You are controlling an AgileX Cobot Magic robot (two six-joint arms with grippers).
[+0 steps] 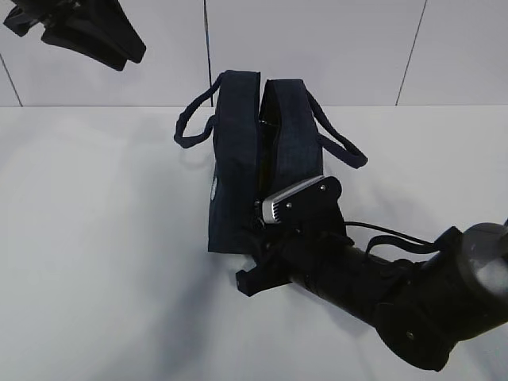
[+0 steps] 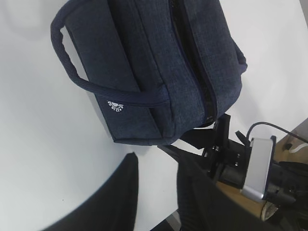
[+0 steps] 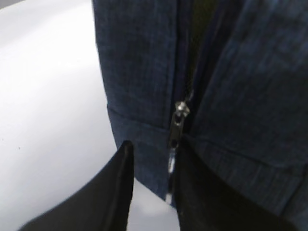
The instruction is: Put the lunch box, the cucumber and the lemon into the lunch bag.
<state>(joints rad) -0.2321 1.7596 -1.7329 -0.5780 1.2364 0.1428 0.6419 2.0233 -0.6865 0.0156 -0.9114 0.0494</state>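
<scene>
— What do we have from the exterior view?

— A boxy dark navy fabric lunch bag (image 1: 234,159) stands on the white counter (image 1: 95,238), about the middle. Its loop handles (image 1: 190,131) fall out to either side, and its top gapes along the middle. The black right arm (image 1: 357,286) reaches in from the lower right, and its silver wrist camera (image 1: 287,202) sits right at the bag's near end. The right jaws are hidden behind it here. The left jaws hang high in the upper left corner, well apart from the bag.

— And from the left wrist?

— We look down on the bag's side with its small round white logo (image 2: 114,106). The two black fingers (image 2: 122,192) of the left jaws stand apart with only bare counter between them, so they are open and hold nothing.

— And the right wrist?

— We are close up on the bag's end. The silver zipper pull (image 3: 177,122) hangs down between the right jaws' dark fingers (image 3: 113,192). It lies just beside one finger (we see a gap to the other), so these jaws are parted around the pull and not clamped on it.
</scene>
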